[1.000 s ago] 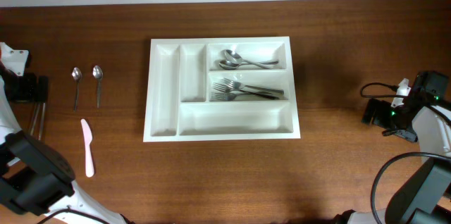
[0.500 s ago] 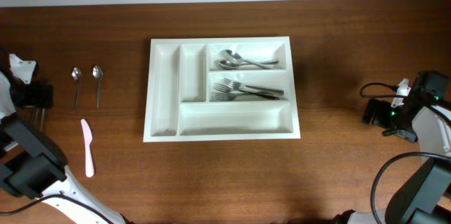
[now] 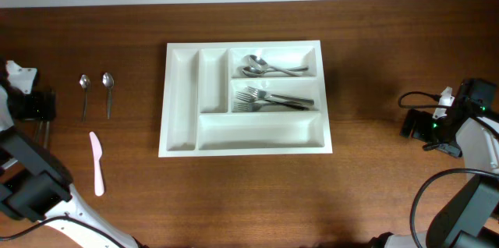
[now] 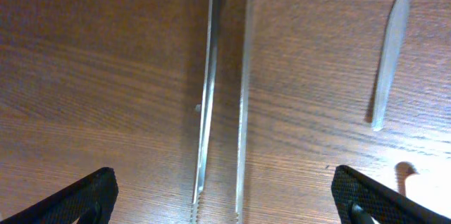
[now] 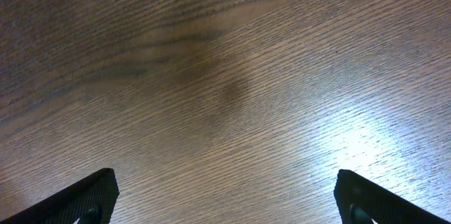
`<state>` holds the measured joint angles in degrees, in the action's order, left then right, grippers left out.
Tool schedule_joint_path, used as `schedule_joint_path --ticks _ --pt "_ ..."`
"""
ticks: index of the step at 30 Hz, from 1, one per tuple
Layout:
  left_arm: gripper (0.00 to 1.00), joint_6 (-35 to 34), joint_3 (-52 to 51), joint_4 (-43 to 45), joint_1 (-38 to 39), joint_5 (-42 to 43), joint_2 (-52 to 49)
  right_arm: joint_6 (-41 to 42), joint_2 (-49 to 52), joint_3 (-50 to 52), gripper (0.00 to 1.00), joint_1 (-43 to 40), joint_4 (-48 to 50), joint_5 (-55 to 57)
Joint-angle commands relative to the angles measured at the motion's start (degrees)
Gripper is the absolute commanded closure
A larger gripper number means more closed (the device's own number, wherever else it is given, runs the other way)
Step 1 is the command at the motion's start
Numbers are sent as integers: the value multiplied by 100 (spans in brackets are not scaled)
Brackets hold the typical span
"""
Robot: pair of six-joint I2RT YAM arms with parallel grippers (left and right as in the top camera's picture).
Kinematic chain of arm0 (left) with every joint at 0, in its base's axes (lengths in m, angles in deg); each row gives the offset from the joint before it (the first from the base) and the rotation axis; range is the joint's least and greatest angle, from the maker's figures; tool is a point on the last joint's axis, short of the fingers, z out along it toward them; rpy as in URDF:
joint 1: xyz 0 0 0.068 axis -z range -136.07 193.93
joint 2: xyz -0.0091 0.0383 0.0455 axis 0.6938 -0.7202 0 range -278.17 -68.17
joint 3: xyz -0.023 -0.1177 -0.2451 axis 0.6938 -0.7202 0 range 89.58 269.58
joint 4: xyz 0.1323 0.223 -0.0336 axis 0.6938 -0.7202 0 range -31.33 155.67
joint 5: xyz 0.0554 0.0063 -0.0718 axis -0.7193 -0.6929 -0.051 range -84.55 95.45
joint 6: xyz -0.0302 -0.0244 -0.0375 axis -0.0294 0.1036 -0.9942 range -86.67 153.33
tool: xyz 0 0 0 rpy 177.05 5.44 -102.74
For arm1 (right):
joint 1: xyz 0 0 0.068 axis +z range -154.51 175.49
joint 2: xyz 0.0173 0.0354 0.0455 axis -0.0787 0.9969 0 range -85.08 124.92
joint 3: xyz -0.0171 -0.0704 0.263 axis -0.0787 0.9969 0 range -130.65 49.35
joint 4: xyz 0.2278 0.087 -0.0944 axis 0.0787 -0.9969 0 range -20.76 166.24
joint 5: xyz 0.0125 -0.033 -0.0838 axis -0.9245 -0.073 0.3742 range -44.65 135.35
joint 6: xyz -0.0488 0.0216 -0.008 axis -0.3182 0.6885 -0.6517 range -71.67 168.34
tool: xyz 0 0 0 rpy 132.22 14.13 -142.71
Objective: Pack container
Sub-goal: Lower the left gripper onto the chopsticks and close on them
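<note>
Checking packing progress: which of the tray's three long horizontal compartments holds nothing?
The container's bottom compartment in the overhead view: it is bare white, while the top one holds spoons and the middle one holds forks.

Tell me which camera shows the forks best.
The overhead view: the forks lie in full sight in the container, middle right compartment. Neither wrist view shows them: the left sees loose cutlery on the table, the right only table.
</note>
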<state>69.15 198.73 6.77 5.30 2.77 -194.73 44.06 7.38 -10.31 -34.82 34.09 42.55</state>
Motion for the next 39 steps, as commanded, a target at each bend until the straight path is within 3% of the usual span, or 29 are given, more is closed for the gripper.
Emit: schedule_joint_path --ticks 1,14,39 --pt "1 90 74 -50 -260 389 -199 70 -96 13 1 -11 0 50" --pt "1 98 74 -83 -258 549 -748 70 -96 13 1 -11 0 50" --pt "1 155 72 59 -240 485 -866 70 -96 13 1 -11 0 50"
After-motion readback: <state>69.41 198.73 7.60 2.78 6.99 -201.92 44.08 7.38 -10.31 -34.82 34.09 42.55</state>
